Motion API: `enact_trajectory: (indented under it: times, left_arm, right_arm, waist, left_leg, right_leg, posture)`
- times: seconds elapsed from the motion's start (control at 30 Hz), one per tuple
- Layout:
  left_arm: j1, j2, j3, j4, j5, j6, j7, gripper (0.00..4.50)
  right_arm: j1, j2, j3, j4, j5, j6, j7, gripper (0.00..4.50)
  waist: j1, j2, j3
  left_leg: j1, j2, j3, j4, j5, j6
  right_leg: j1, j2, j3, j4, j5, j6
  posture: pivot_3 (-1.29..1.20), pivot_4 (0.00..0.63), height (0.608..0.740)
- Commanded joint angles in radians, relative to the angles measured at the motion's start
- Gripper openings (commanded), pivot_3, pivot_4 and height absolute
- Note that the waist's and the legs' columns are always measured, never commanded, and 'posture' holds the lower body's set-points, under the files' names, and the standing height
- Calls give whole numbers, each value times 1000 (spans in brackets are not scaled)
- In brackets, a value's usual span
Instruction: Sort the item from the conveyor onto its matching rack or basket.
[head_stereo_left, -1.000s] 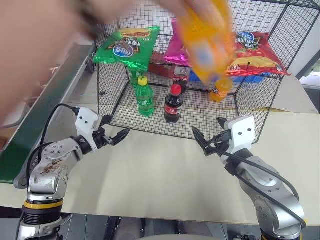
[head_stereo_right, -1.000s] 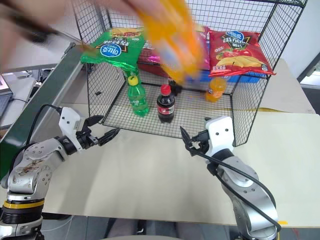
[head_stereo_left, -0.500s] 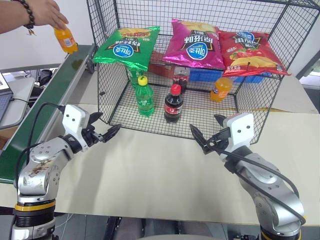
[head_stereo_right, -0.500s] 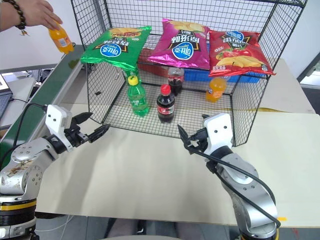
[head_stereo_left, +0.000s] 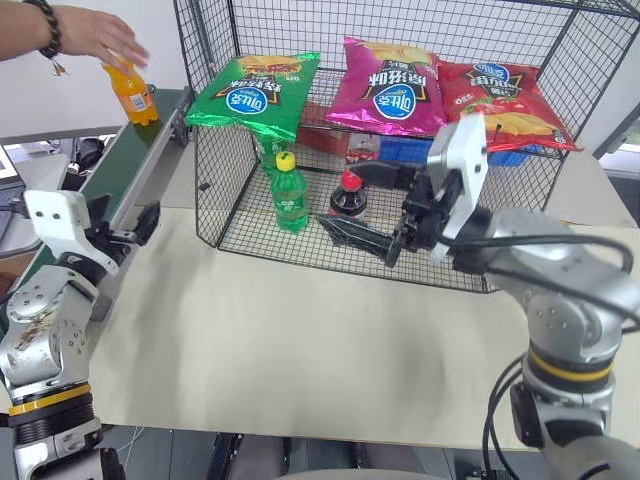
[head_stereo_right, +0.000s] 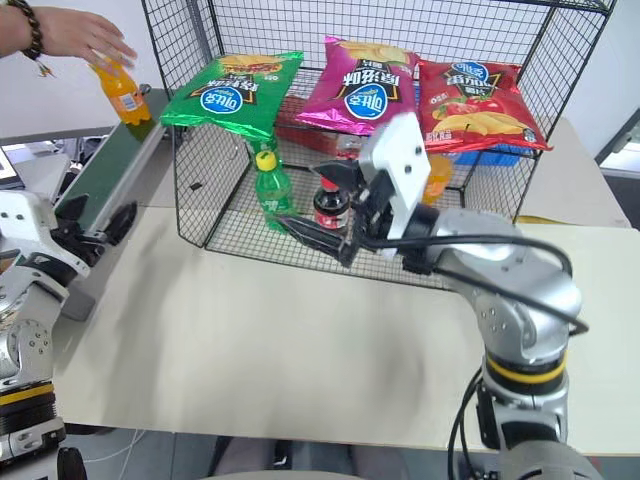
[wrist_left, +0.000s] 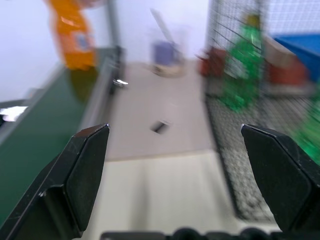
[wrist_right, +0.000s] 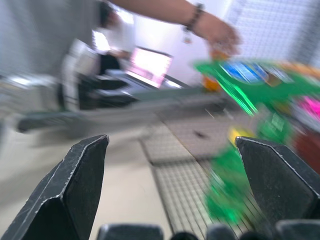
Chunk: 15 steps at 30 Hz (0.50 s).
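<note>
Both grippers empty, jaws spread wide. Left gripper (head_stereo_left: 125, 232) sits beside the conveyor (head_stereo_left: 112, 185) rail, aimed up-belt, likely staged for pickup. Right gripper (head_stereo_left: 372, 205) hangs in front of the wire cage (head_stereo_left: 215, 185). Orange soda bottle (head_stereo_left: 131, 88) stands upright on the belt's far end under a person's hand (head_stereo_left: 100, 35), apparently being set down.

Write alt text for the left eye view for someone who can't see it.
A person's hand sets a small orange soda bottle upright on the dark green conveyor belt. The robot's open left gripper is beside the belt; its open right gripper is raised before the black wire-mesh cage holding chip bags and bottles.
</note>
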<state>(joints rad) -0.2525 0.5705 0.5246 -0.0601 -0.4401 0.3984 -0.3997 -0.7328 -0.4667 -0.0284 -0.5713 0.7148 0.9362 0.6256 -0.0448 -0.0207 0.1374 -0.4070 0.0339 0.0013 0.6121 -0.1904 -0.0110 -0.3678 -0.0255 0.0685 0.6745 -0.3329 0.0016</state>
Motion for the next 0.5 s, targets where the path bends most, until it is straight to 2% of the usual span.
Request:
enact_trajectory:
  times: [0.03,0.2,0.5]
  left_arm:
    - [-18,-2,72,19,2,-46,72,4481]
    - [-11,15,122,64,3,-78,99,4481]
    - [-15,84,150,190,1,-116,50,4481]
  right_arm:
    - [-95,0,15,67,24,-21,44,4500]
    - [-157,14,32,124,21,-57,70,4500]
    - [-164,18,37,120,28,-63,63,4500]
  waist:
    - [0,0,0]
    - [2,0,0]
    - [1,0,0]
  left_leg:
    - [0,0,0,0,0,0]
    - [0,0,0,0,0,0]
    - [0,0,0,0,0,0]
  right_leg:
    - [0,0,0,0,0,0]
    - [-1,-2,-1,2,0,0]
    - [-1,-6,-1,3,0,0]
  posture:
    - [0,150,740]
    - [0,150,740]
    - [0,150,740]
